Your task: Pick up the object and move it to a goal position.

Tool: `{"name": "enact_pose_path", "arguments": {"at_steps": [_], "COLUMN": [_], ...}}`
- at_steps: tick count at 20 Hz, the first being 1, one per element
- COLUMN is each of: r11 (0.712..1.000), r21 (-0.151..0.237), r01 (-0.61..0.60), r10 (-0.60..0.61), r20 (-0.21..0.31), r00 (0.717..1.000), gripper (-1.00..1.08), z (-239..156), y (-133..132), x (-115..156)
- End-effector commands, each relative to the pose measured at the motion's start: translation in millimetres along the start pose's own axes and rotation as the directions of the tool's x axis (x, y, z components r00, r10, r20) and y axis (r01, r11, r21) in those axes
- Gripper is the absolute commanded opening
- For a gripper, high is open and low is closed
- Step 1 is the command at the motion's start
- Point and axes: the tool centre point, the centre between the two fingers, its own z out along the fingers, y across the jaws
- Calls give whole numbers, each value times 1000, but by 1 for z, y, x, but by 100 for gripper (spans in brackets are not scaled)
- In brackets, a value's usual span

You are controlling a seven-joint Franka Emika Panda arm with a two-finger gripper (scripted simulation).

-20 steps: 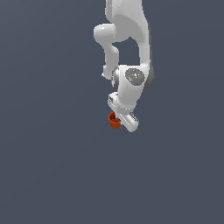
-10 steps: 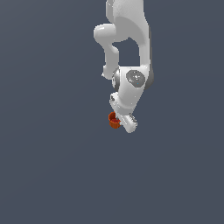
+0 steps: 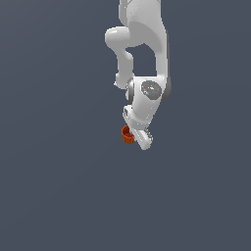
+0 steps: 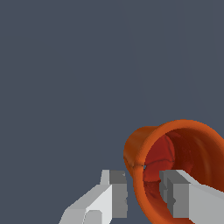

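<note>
The object is a small orange-red cup [image 3: 127,135], seen at the exterior view's left of the white hand. My gripper [image 3: 131,138] is open around its wall. In the wrist view the cup [image 4: 183,144] lies with its open mouth toward the camera. One finger [image 4: 114,192] is outside the rim and the other finger [image 4: 177,197] is inside the cup; the gripper [image 4: 142,187] does not yet pinch the rim between them. No goal marker shows. How high the cup is above the ground cannot be told.
A plain dark grey surface [image 3: 59,196] fills both views. The white arm [image 3: 144,54] comes down from the top of the exterior view. No other objects or edges show.
The hand has turned a little, its outer end dipping lower, with the cup not yet gripped. The cup has barely shifted.
</note>
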Motion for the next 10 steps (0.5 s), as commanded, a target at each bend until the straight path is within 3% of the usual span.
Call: {"name": "enact_pose_path", "arguments": {"at_steps": [1,7,8,10], "r11": [1000,1000,1000,1000], "r21": [-1,-1,-1,-1], "r01": [-1,-3,-3,-3], "r10": [1,3,3,3], "r20": [0,0,0,0], "r00": [1000,1000,1000,1000], "gripper": [-12,-12,-100,-100], "z": [10,22,22,22], "y": [1,1,1,1], "x": [0,0,0,0]}}
